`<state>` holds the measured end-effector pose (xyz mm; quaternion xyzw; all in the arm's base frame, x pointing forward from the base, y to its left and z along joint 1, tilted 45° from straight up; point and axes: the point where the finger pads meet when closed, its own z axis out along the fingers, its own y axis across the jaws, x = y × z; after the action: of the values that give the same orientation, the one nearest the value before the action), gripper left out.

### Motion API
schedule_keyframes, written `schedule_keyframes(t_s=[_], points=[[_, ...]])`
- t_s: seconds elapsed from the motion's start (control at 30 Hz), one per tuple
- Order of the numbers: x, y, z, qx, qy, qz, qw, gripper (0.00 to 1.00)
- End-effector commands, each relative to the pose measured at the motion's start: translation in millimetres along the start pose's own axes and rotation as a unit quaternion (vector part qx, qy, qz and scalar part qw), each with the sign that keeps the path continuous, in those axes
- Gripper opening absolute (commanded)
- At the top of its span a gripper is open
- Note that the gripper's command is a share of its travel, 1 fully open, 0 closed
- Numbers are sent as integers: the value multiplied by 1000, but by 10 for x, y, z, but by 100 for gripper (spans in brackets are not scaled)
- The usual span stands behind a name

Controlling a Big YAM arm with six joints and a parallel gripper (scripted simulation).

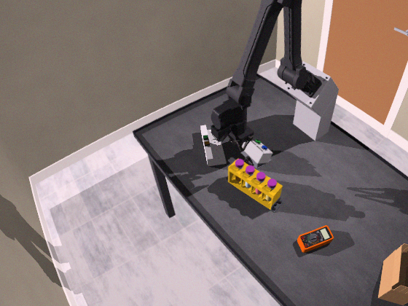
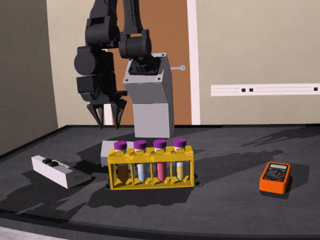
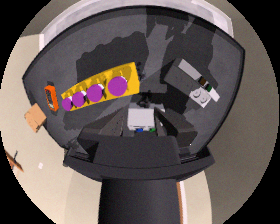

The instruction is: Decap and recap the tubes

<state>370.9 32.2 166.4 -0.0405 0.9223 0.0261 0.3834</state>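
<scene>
The yellow decapping station (image 1: 274,199) (image 2: 112,159) (image 3: 134,70) holds four tubes, all with purple caps on. The cap of tube 4 (image 1: 239,162) (image 2: 120,145) (image 3: 117,86) is nearest the cap tray (image 1: 217,156) (image 2: 51,172) (image 3: 175,75). Beside it is the cap of tube 3 (image 1: 250,169) (image 2: 140,144) (image 3: 95,93). No cap shows in the visible nests. The green lamp (image 1: 205,137) and amber lamp (image 1: 207,143) look dark. My gripper (image 2: 108,127) (image 3: 139,110) is partly open and empty, pointing down, above the table behind the station. Cap tightness cannot be told.
The key housing (image 1: 258,156) (image 3: 141,117) stands behind the station, partly hidden by it in the exterior view. It carries the blue key (image 1: 264,147) and green key (image 1: 258,141). An orange multimeter (image 1: 315,239) (image 2: 275,178) lies beyond tube 1's side. A cardboard box (image 1: 390,271) stands farther off.
</scene>
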Motion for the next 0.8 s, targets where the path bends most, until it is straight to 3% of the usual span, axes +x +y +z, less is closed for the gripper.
schedule_keyframes(t_s=[0.0, 0.2, 0.23, 0.3, 0.43, 0.5, 0.53, 0.57, 0.6, 0.63, 0.67, 0.7, 0.73, 0.77], points=[[-168, 197, -28, 5, -6, 139, 990, 49], [-188, 368, -26, 5, -7, 223, 975, 49], [-198, 453, -25, 4, -7, 264, 965, 49], [-198, 453, -25, 4, -7, 264, 965, 49], [-227, 710, -22, 3, -7, 374, 928, 49], [-227, 710, -22, 3, -7, 382, 924, 49], [-236, 796, -21, 3, -7, 420, 907, 49], [-236, 796, -21, 3, -7, 420, 907, 49], [-245, 881, -20, 2, -7, 457, 889, 49], [-245, 881, -20, 2, -7, 458, 889, 49], [-254, 967, -19, 2, -7, 492, 871, 49], [-254, 967, -19, 2, -7, 494, 869, 49], [-255, 971, -19, 1, -7, 526, 850, 49], [-255, 971, -19, 2, -7, 530, 848, 49]])
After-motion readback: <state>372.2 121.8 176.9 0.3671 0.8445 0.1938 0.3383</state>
